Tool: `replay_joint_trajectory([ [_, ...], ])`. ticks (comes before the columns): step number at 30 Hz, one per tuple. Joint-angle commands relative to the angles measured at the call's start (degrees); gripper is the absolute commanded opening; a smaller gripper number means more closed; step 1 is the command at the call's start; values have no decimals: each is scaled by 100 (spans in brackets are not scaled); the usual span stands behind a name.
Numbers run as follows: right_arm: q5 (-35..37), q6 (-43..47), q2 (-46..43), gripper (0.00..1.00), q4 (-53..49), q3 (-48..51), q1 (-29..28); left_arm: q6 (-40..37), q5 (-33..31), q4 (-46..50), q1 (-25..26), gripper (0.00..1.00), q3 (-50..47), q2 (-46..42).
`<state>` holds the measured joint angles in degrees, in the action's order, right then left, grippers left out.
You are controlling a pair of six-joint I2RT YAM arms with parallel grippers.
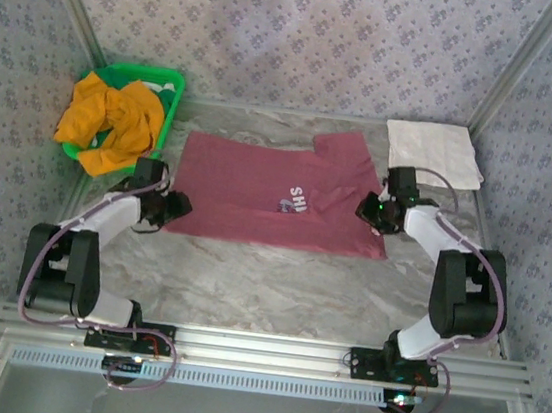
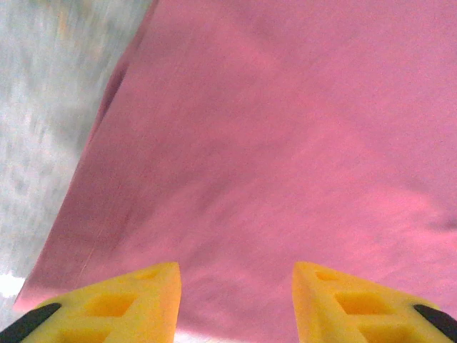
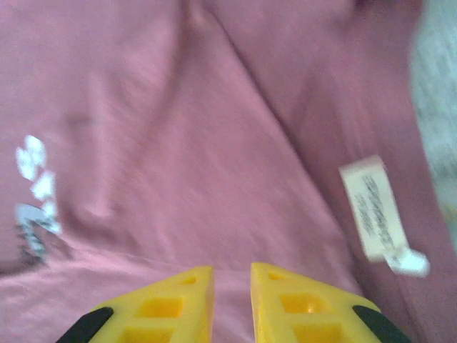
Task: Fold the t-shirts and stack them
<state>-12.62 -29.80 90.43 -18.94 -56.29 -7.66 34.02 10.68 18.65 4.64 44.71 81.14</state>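
The maroon t-shirt [image 1: 258, 189] lies spread across the middle of the table, partly folded, with part of its white print [image 1: 297, 201] showing. My left gripper [image 1: 177, 205] sits at the shirt's left edge. In the left wrist view its gripper [image 2: 235, 275] has yellow fingers [image 2: 136, 300] standing well apart over smooth maroon cloth [image 2: 285, 143], holding nothing. My right gripper [image 1: 368, 210] is at the shirt's right edge. Up close, that gripper [image 3: 232, 275] shows a narrow gap above the cloth, near a white care label [image 3: 375, 207]. The mustard-orange t-shirt [image 1: 113, 124] is bunched in the basket.
The green plastic basket [image 1: 174, 93] stands at the back left. A folded white cloth [image 1: 434, 150] lies at the back right. Bare marble table [image 1: 276, 287] stretches between the shirt and the arm bases. Patterned walls close in three sides.
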Motion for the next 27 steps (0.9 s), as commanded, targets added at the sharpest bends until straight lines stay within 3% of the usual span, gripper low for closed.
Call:
replay_joint_trajectory([
  [1,191,270,509,24,-56,-757,-158,-159,-69,-38,73,45,775,384],
  [9,19,132,2102,25,-56,-2189,-201,-187,65,-556,109,42,1531,1852],
  [16,-206,8,2866,26,-20,-2547,-158,-99,115,-817,112,41,1313,2304],
  [22,-285,-186,2654,28,377,-1950,-37,88,212,-965,112,41,654,2043],
  [27,-405,-295,2036,28,617,-935,5,354,86,-939,187,41,-268,1250],
])
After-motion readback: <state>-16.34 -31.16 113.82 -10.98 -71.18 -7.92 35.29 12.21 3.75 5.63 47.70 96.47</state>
